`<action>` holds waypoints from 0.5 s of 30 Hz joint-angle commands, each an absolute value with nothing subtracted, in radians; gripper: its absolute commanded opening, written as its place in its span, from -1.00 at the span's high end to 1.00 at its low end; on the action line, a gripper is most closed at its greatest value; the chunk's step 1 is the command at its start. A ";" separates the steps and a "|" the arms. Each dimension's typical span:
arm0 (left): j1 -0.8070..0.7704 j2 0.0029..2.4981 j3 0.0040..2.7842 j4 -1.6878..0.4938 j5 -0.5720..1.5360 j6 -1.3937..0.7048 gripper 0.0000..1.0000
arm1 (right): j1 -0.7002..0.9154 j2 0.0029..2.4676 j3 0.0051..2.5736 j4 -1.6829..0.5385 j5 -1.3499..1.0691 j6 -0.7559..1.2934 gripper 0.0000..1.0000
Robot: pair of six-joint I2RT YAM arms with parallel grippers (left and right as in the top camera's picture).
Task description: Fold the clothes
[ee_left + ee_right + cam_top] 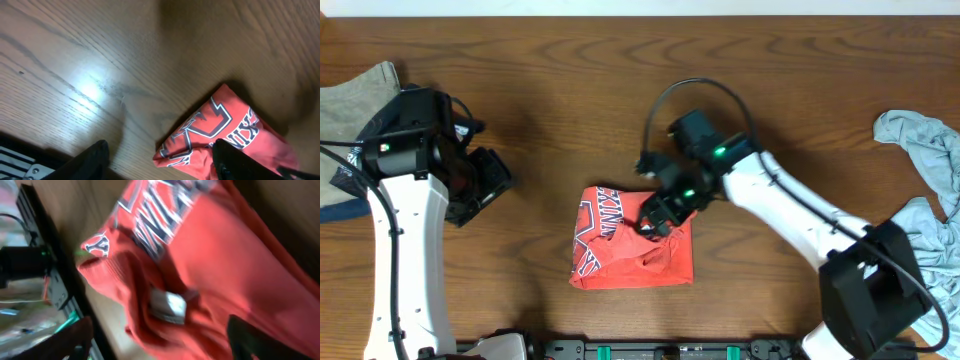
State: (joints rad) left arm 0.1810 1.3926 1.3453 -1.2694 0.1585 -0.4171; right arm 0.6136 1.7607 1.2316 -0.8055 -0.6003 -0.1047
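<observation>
Lying on the table [570,80], the folded red tee [632,240] sits right under the right claw [656,222], whose jaws stand wide apart. The left claw [492,186] hangs well off to its left, jaws apart too.

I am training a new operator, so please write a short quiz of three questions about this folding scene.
1. True or false: the red T-shirt lies folded on the table.
2. Which hand is over the red T-shirt? A. left B. right
3. Fill in: the grey-blue clothes lie crumpled at the robot's ___ side.
Key: 1 true; 2 B, the right hand; 3 right.
</observation>
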 commanded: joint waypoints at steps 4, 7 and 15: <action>0.185 1.393 1.357 -1.275 0.171 -0.366 -0.36 | 0.759 1.763 1.242 -0.743 -0.389 -0.030 -0.79; 0.185 1.393 1.357 -1.275 0.171 -0.366 -0.38 | 0.809 1.777 1.242 -0.728 -0.376 -0.030 -0.58; 0.185 1.393 1.357 -1.277 0.171 -0.361 -0.43 | 0.824 1.792 1.242 -0.957 -0.068 0.031 0.98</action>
State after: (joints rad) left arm 0.1810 1.3922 1.3453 -1.2751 0.1730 -0.3836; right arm 0.8391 1.7786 1.2327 -0.9039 -0.2607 -0.0177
